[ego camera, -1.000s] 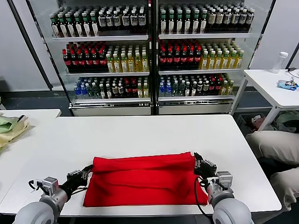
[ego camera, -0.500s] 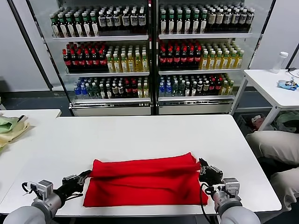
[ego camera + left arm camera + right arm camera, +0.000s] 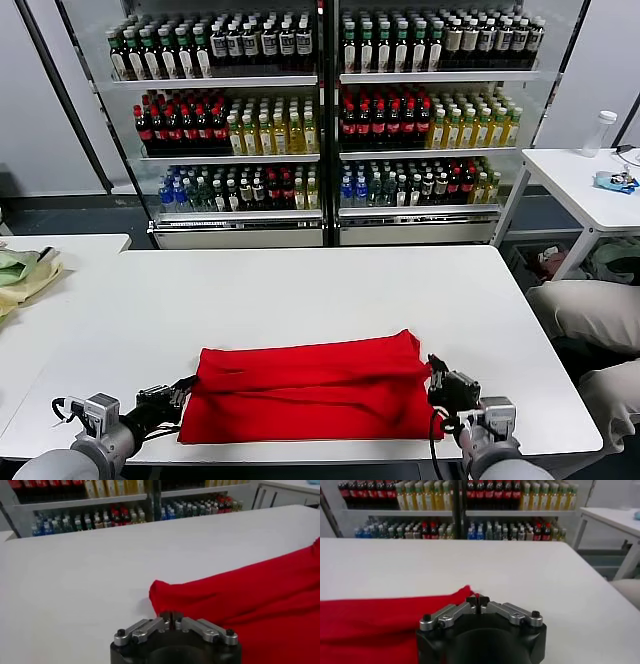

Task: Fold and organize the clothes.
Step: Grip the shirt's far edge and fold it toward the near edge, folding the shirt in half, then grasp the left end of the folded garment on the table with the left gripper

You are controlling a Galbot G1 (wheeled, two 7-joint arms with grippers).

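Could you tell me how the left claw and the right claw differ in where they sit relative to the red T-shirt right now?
The left claw sits at the red T-shirt's left end; the right claw sits at its right end. In the wrist views, the left claw lies just short of a rounded fold, while the right claw meets a pointed corner of the cloth. Both are shut and low over the white table.

T-shirt (image 3: 310, 390) on table (image 3: 300, 285) near edge, left gripper (image 3: 172, 396) at its left, right gripper (image 3: 440, 388) at its right

No text or label is legible, even on the shelved bottles (image 3: 320, 120).
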